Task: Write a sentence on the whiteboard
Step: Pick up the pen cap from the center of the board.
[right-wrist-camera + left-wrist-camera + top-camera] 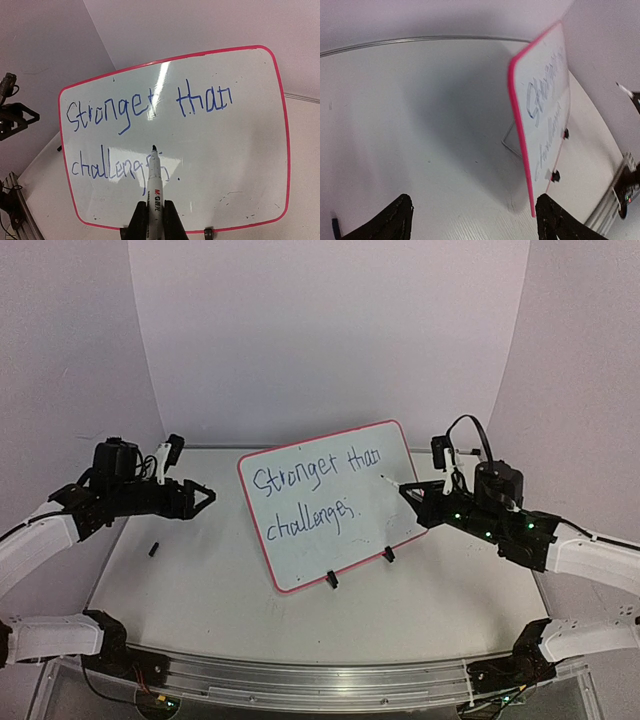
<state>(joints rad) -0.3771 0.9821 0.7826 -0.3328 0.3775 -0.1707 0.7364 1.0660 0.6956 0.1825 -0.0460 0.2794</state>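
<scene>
The whiteboard (390,515) with a red-pink rim stands tilted on two black clip feet in the middle of the table. It carries the sentence (305,497) in blue marker, "Stronger than challenges.", in two lines, also clear in the right wrist view (125,112). My right gripper (408,492) is shut on a white marker (154,190), tip uncapped and held just off the board's right part. My left gripper (205,497) is open and empty, left of the board, whose edge (520,135) shows in its wrist view.
A small black marker cap (154,549) lies on the table at the left, and shows at the left wrist view's lower left (336,227). A wire stand (509,142) props the board from behind. A curved white backdrop rings the table.
</scene>
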